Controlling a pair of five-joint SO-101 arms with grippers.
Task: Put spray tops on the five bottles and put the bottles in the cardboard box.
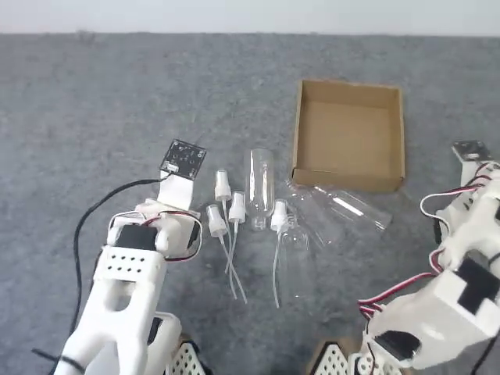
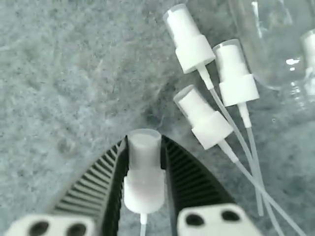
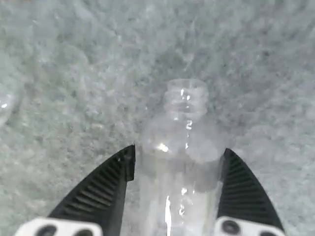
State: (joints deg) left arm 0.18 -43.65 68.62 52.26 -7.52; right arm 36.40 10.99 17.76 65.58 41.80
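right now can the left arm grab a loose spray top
Probably not yet: the left gripper is shut on a spray top. The loose spray tops lie uncovered close by, so nothing else blocks it.

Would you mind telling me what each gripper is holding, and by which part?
Left gripper: a spray top, by its head. Right gripper: nothing yet; it is closing around a bottle, at its body below the neck.

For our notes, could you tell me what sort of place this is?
Likely a robotics lab bench: two robot arms over a grey mat, with spray tops, clear bottles and a cardboard box.
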